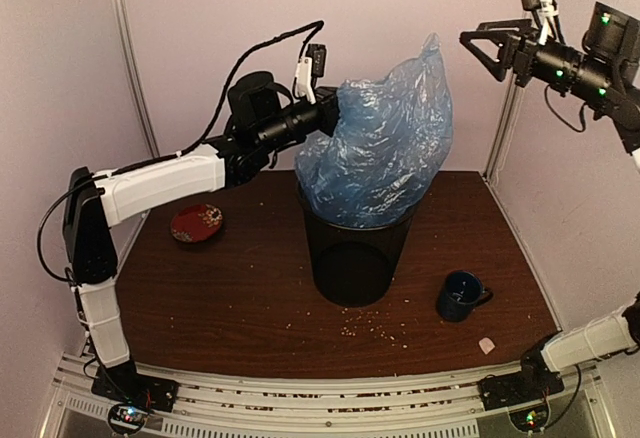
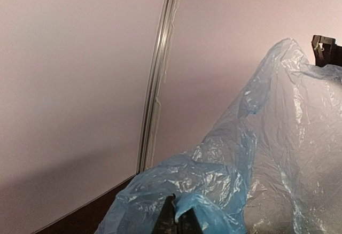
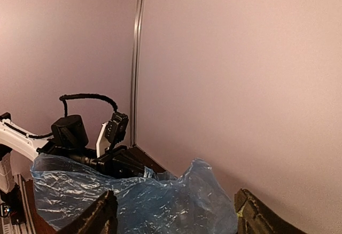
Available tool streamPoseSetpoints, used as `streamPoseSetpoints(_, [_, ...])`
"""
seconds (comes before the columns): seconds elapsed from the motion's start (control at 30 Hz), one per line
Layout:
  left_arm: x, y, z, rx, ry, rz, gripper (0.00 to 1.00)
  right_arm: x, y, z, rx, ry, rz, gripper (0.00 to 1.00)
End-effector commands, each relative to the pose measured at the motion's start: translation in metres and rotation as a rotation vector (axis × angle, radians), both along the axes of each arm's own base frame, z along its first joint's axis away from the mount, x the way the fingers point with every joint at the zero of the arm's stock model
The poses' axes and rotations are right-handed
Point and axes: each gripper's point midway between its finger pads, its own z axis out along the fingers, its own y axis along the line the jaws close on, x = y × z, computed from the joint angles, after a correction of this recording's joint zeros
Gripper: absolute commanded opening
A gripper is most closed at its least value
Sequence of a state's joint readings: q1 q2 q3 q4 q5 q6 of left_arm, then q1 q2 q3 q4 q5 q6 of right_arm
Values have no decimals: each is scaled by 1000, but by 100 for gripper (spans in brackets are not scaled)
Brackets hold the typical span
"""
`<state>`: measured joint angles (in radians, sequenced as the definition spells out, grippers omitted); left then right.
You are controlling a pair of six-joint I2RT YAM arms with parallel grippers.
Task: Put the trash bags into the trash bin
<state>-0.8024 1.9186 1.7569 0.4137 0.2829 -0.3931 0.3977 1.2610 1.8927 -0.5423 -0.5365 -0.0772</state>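
Observation:
The light-blue trash bag (image 1: 385, 143) billows up out of the black wire-mesh trash bin (image 1: 352, 253), its lower part inside the rim and a peak standing high at the right. My left gripper (image 1: 333, 108) is shut on the bag's upper left edge; in the left wrist view the closed fingers (image 2: 180, 220) pinch a fold of the film (image 2: 251, 154). My right gripper (image 1: 478, 43) is open and empty, high at the right, apart from the bag. In the right wrist view its spread fingertips (image 3: 101, 212) frame the bag (image 3: 160, 202) below.
A dark blue mug (image 1: 462, 295) stands right of the bin. A red dish (image 1: 197, 223) lies at the left. Crumbs (image 1: 365, 326) are scattered in front of the bin, and a small pale scrap (image 1: 487, 344) lies near the front right. Walls close in behind.

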Motion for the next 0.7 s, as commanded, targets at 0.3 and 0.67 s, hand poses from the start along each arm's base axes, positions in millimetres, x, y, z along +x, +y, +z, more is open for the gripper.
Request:
streamPoseSetpoints(0.3, [-18,80,15,4,-25,272,0,32,-63,-144,-237,196,-323,67])
streamPoseSetpoints(0.67, [-25,93,-1,49,14,294,0,91,-35,-216,-303,302,-266,35])
